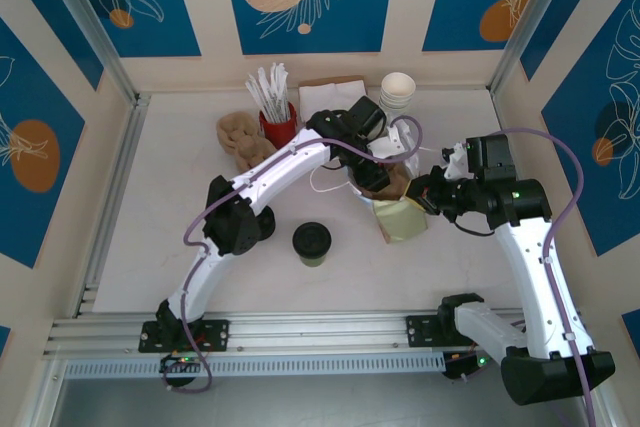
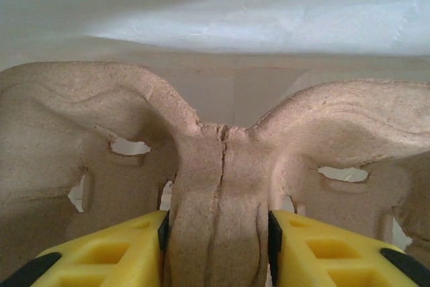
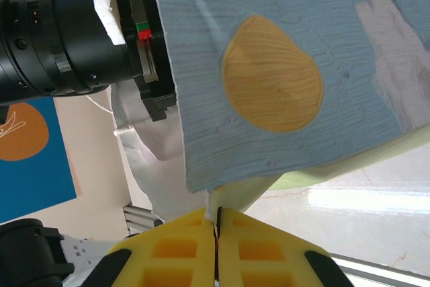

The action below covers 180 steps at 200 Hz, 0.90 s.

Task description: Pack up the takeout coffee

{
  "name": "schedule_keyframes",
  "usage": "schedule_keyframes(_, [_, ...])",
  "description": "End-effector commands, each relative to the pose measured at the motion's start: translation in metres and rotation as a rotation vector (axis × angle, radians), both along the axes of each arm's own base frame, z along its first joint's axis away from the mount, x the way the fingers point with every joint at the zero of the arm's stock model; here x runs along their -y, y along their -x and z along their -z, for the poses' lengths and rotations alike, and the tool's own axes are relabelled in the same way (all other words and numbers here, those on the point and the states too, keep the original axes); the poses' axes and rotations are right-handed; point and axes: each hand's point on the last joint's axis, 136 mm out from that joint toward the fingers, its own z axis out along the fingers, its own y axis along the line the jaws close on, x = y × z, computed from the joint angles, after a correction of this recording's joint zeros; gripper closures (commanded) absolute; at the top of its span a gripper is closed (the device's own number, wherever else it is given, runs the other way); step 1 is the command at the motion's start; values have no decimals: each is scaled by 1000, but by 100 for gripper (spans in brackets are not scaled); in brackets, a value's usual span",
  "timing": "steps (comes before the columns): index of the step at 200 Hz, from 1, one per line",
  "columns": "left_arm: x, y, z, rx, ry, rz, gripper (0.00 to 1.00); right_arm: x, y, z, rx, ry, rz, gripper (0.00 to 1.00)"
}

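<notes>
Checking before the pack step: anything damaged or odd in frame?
Yes. The pulp cup carrier between the left fingers has a crack running down its centre ridge, with ragged holes either side.

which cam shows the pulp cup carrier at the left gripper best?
Left wrist: pulp cup carrier close up, central ridge between the yellow fingers. Top external gives a small brown patch at the paper bag mouth.

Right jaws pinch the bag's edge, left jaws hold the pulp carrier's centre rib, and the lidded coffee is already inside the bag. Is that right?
No. The takeout coffee is not in the bag: the top external view shows it standing on the table, apart from it. Otherwise yes: right gripper pinches the bag's edge, left gripper holds the pulp carrier by its rib.
</notes>
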Motion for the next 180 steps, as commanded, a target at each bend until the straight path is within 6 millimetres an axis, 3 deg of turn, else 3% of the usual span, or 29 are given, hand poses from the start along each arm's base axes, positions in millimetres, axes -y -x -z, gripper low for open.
schedule_keyframes(1, [11,6,1,-26,22,16,50,-3,11,-4,-4,-29,-28,91])
schedule_keyframes(31, [13,6,-18,-11,65,8,32,-2,12,-4,-2,-29,-24,91])
schedule_keyframes(66, [12,9,-50,22,116,8,19,0,12,-5,-1,-30,-16,91])
schedule_keyframes(110, [6,16,-87,56,173,11,13,2,10,-6,5,-31,-4,90])
schedule_keyframes(180, [1,22,-160,109,317,-29,7,2,6,-11,18,-56,14,77])
